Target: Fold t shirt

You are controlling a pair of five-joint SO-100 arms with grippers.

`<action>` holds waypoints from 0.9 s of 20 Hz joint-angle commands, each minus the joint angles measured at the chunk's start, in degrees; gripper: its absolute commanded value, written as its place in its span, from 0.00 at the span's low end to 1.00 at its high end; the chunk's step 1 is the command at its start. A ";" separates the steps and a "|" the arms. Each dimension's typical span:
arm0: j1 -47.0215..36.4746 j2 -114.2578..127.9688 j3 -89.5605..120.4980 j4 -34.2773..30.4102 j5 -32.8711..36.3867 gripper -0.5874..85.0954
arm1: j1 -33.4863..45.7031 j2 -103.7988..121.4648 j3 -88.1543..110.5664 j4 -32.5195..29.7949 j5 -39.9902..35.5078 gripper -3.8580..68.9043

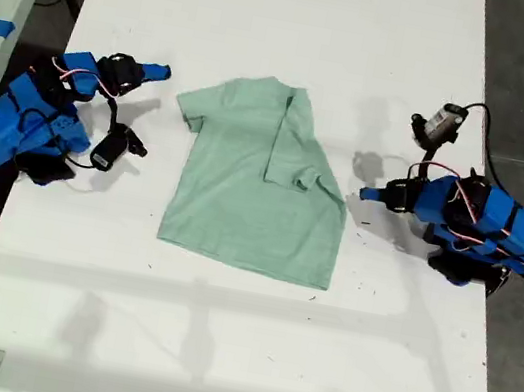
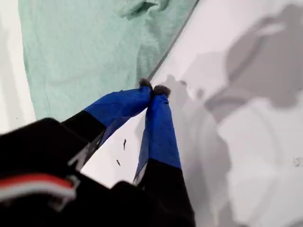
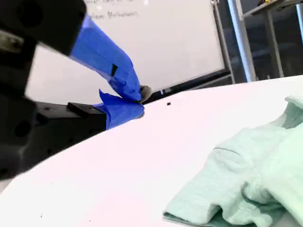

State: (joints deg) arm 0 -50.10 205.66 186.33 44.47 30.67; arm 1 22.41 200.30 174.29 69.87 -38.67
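The t shirt [image 1: 242, 193] is plain pale mint green. It lies flat on the white desk [image 1: 214, 350] between the two hands. The sleeve side nearer my first hand [image 1: 366, 193] is folded inward over the body. The other short sleeve lies spread out near my second hand [image 1: 165, 70].

My first hand is fully closed, tips touching, and grips nothing. The cloth edge lies just beyond its tips, apart from them. My second hand is likewise closed and empty, with the spread sleeve near its tips.

The first wrist view alone shows the tips [image 2: 154, 89] meeting just short of the shirt edge [image 2: 85, 47]. The second wrist view shows the sleeve's rumpled hem [image 3: 255, 179] and a whiteboard [image 3: 156, 42] behind the hand [image 3: 139, 101].
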 commanded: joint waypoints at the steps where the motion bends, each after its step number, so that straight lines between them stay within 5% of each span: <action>1: -1.58 0.44 2.11 0.35 -1.67 0.00 | -0.18 0.62 2.55 -1.76 0.79 0.07; 18: -2.37 0.44 2.11 1.23 -2.55 0.00 | 1.67 0.62 3.16 -0.97 2.90 0.07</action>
State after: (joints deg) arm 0 -51.24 205.66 186.33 45.53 29.27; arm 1 23.47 200.30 174.46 69.87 -36.56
